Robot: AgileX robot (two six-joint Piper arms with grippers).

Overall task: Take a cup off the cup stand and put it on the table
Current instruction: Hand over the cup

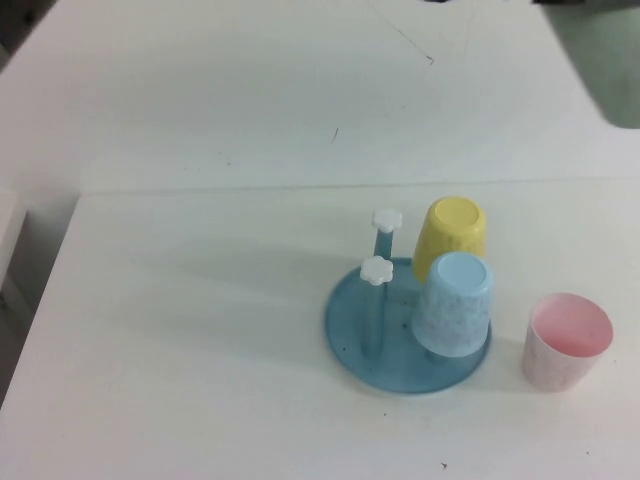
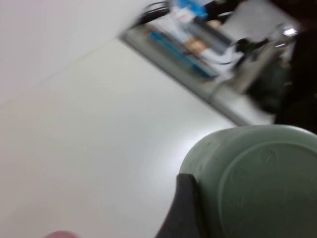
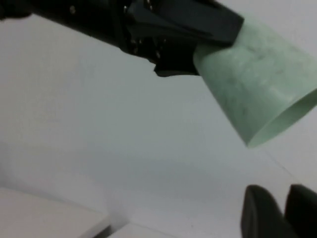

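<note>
Right wrist view | left tool (image 3: 208, 47) clamps the cup (image 3: 257, 84) by its closed end, aloft, off the cup stand (image 1: 350, 340), not yet on tabletop (image 1: 180, 330) | right tool (image 3: 285, 210) narrow, empty, facing it | likely light, stiff, slick plastic: grip mid-wall, gently

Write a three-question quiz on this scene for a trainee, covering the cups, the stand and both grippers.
1. True or false: the pink cup stands upright on the table, right of the stand.
2. Which cups sit upside down on the stand? A) yellow and blue B) pink and green C) none
3. Fill in: the left gripper, out of the high view, holds a cup coloured ___. The right gripper, also out of that view, shows only at the edge of its own wrist view.
Key: 1 true; 2 A; 3 green.
</note>
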